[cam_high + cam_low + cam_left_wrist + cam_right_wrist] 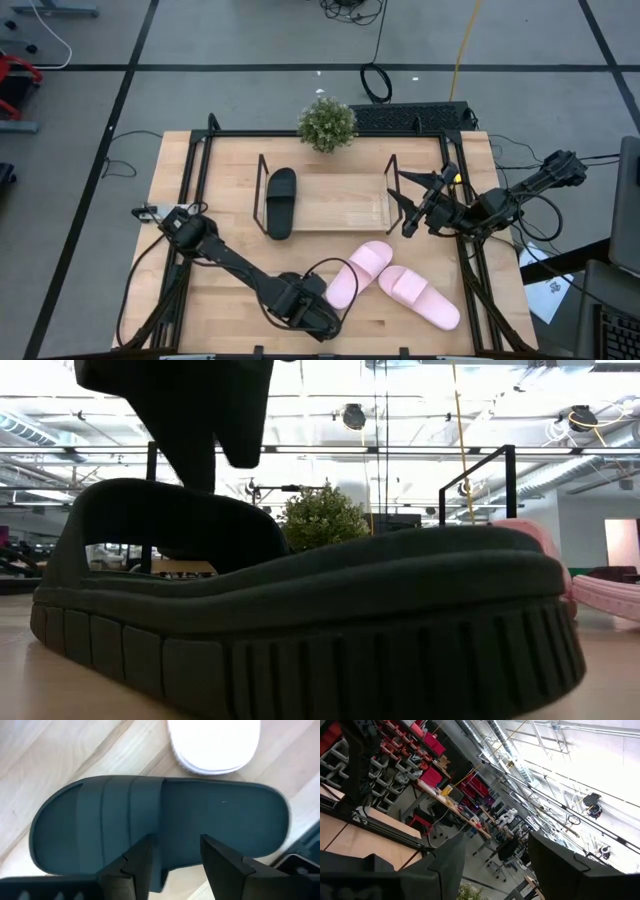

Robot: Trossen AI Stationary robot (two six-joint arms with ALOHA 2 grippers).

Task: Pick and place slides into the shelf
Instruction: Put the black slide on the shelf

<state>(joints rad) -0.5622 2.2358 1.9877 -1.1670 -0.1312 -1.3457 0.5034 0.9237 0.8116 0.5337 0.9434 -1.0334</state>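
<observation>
The left gripper (172, 857) hangs over a black slide (160, 822) near the front edge of the desk (200, 300), left of centre; its fingers (137, 865) are spread apart above the footbed beside the strap, and whether they touch it cannot be told. In the low view that slide (300, 620) sits flat on the wood (it fills most of that picture). Just beside its heel lies a pink slide (360, 272), angled toward the front; a second pink slide (418, 296) lies next to it, nearer the front-right corner. The other black slide (281, 202) rests on the shelf (330, 205), at its left end, in the middle of the desk. The right gripper (410, 208) hovers at the shelf's right end, fingers spread, holding nothing; a small potted plant (327, 123) stands at the back edge.
</observation>
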